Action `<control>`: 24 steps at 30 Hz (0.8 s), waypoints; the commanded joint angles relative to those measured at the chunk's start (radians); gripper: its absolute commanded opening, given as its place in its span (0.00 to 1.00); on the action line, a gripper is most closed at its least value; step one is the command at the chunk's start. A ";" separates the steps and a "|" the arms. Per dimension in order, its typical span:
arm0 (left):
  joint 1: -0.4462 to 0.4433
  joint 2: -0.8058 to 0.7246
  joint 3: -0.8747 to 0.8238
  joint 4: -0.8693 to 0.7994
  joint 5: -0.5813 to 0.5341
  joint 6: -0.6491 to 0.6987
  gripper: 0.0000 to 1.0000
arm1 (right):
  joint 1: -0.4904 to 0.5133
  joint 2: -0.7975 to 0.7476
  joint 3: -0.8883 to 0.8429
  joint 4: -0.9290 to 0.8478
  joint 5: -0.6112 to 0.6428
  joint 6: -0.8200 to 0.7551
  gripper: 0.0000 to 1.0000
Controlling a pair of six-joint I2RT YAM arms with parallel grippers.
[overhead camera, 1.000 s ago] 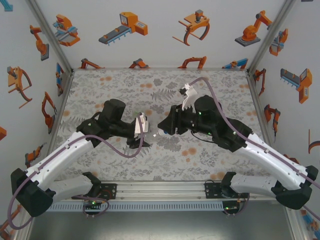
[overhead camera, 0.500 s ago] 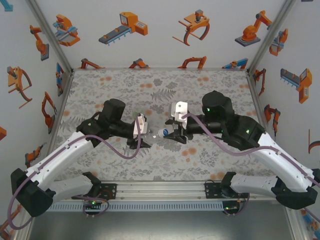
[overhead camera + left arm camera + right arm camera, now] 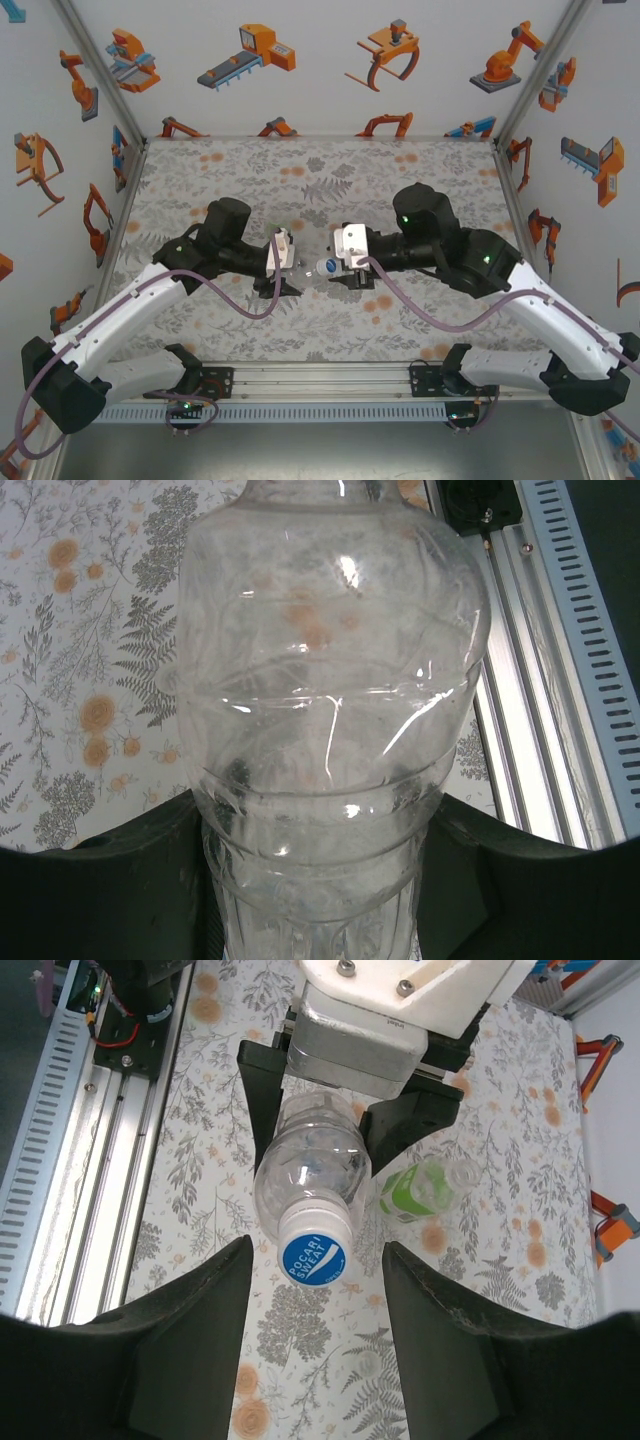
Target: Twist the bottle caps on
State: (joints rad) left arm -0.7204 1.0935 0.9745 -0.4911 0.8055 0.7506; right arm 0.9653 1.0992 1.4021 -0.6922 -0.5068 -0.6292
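My left gripper (image 3: 320,890) is shut on a clear bottle (image 3: 330,680), its dark fingers (image 3: 110,880) pressed to both sides of the body. The bottle (image 3: 310,1165) is held level above the table and points toward my right gripper. A white cap with a blue top (image 3: 312,1250) sits on its neck. My right gripper (image 3: 314,1248) is open, with one finger on either side of that cap and a gap on both sides. From above, the cap (image 3: 325,266) lies between the left gripper (image 3: 288,272) and the right gripper (image 3: 347,268). A green-tinted bottle (image 3: 420,1188) lies on its side on the table.
A small pale round thing (image 3: 368,1363), perhaps a loose cap, lies on the floral cloth under my right gripper. The aluminium rail (image 3: 90,1110) runs along the near edge, also seen in the left wrist view (image 3: 560,680). Printed walls close in the sides and back.
My right wrist has turned and moved toward the capped end of the bottle. Its jaws have widened. The left arm and the bottle have stayed still.
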 commanded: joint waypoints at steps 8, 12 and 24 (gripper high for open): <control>-0.006 -0.001 0.030 -0.015 0.041 0.024 0.00 | 0.017 0.011 -0.027 0.009 0.001 -0.024 0.46; -0.006 -0.003 0.030 -0.015 0.043 0.024 0.00 | 0.022 0.013 -0.029 0.011 0.013 -0.023 0.44; -0.006 0.000 0.030 -0.015 0.043 0.024 0.00 | 0.026 0.008 -0.048 0.029 0.045 -0.033 0.37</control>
State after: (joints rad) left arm -0.7204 1.0935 0.9745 -0.4961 0.8089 0.7540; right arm 0.9833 1.1099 1.3613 -0.6804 -0.4671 -0.6479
